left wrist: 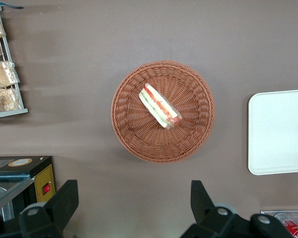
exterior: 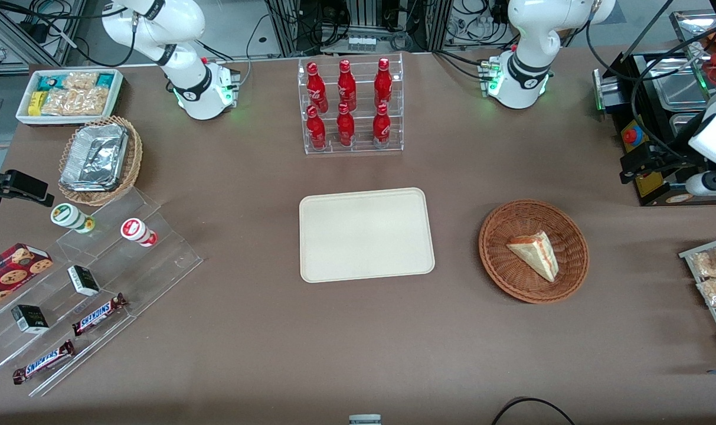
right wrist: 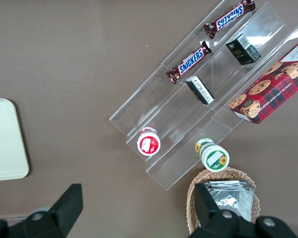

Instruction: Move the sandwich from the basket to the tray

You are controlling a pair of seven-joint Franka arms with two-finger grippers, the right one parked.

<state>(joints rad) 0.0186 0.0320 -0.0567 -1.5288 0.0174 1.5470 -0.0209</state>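
A: Where is the left arm's black two-finger gripper held?

B: It is held high above the brown table, with its fingers spread wide apart and nothing caught between them.

A: And what is seen beneath it?

B: The round, shallow, reddish-brown woven wicker basket is seen below the gripper, a little off from the gap between the fingers. The small triangular, clear-wrapped sandwich of pale white bread is lying in that basket (its red, orange and green filling layers are turned upward in the wrist view). No contact is made between gripper and sandwich.

A: Is the flat cream-beige rectangular plastic tray reached?

B: No. The tray is set well apart from the gripper, beside the basket toward the parked arm's end of the table, and nothing is resting on it.

A: Anything else near the gripper?

B: A clear acrylic rack of red bottles is seen farther from the front camera than the tray, and a wire shelf of pale snack packets lies toward the working arm's end.
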